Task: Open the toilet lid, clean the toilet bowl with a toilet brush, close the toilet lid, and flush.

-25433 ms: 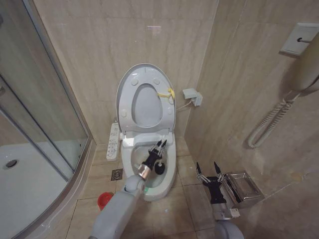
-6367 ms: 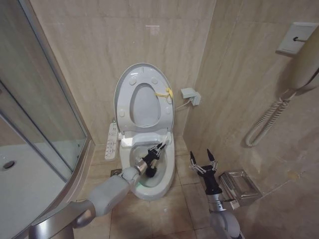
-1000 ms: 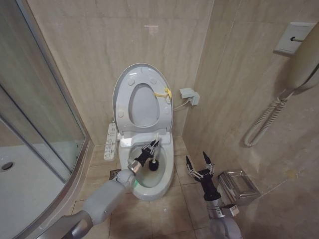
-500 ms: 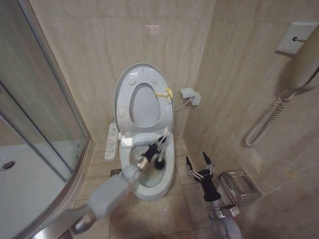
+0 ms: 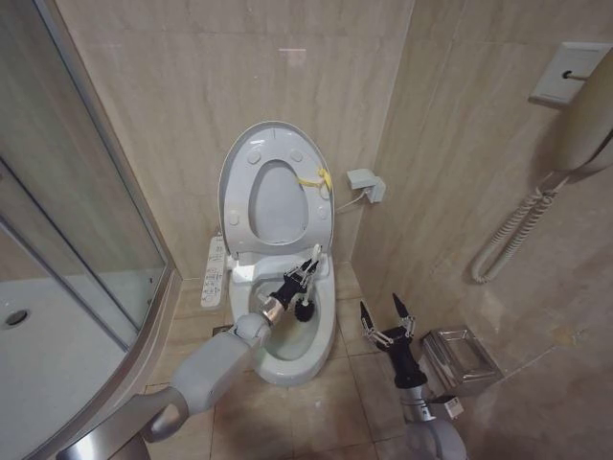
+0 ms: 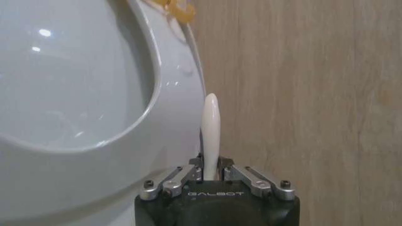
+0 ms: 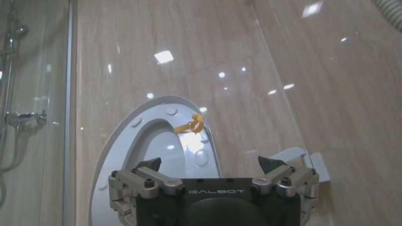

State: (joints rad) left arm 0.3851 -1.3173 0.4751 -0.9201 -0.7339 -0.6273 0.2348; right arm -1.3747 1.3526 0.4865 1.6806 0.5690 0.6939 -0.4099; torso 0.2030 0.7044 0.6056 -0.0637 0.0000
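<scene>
My left end effector (image 5: 305, 279) grasps the toilet brush (image 5: 306, 308) over the toilet bowl (image 5: 326, 331); right end effector (image 5: 386, 319), at 4 o'clock, stands released.

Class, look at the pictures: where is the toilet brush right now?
In the head view, the toilet brush is held in the left gripper over the toilet bowl, its dark head inside the rim, just below the raised toilet lid.

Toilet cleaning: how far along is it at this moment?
Done: the toilet lid stands raised against the wall. In hand: the left gripper is shut on the toilet brush, whose dark head sits inside the toilet bowl. The right gripper waits open beside the bowl. Left: closing the lid and flushing.
</scene>
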